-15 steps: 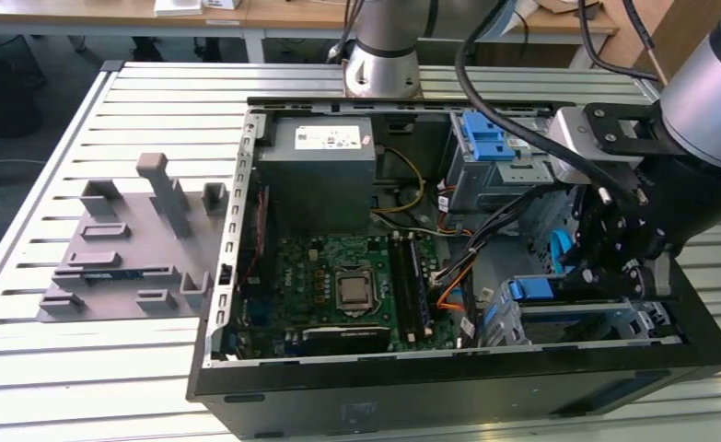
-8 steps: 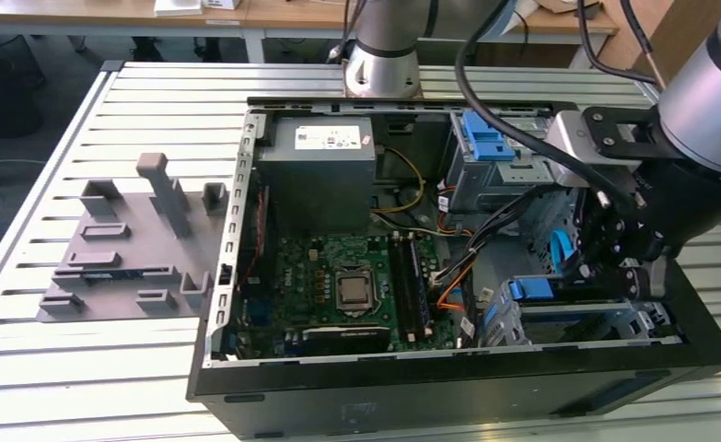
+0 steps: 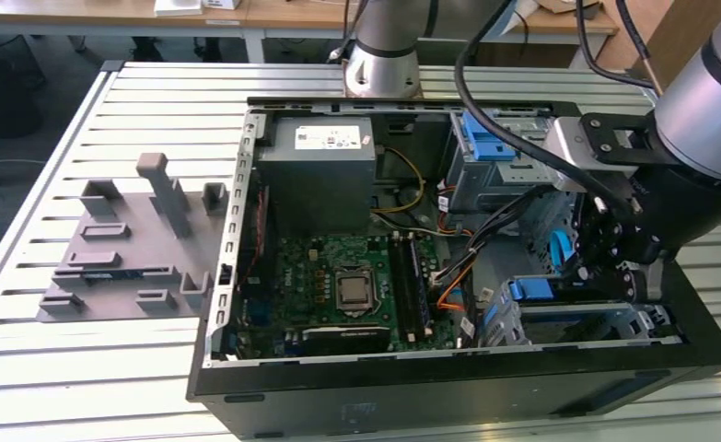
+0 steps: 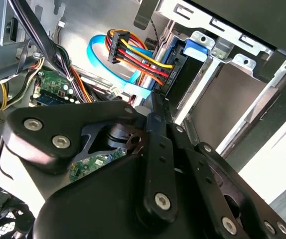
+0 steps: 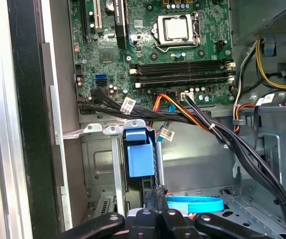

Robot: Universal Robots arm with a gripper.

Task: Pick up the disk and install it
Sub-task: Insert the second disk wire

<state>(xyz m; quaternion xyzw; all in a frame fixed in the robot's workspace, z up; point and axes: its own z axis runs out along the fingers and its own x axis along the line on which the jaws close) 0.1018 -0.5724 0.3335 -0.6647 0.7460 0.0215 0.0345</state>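
Note:
The disk (image 3: 540, 289) stands on edge in the drive cage (image 3: 606, 324) at the near corner of the open computer case, on the exterior view's right. Its blue side rail (image 5: 139, 153) faces up, and its dark edge (image 4: 179, 74) has red, yellow and orange cables plugged into it. My gripper (image 3: 596, 281) hangs low inside the case right at the disk. Its fingers (image 4: 156, 107) lie pressed together, tips against the disk's end beside the cable plug, with nothing between them. In the first wrist view the gripper (image 5: 154, 198) sits just below the blue rail.
The case holds a green motherboard (image 3: 350, 284), a grey power supply (image 3: 317, 170) and cable bundles (image 5: 222, 134) crossing near the cage. A blue flat cable (image 5: 195, 203) loops beside the fingers. A grey slotted fixture plate (image 3: 133, 249) lies on the table at the exterior view's left.

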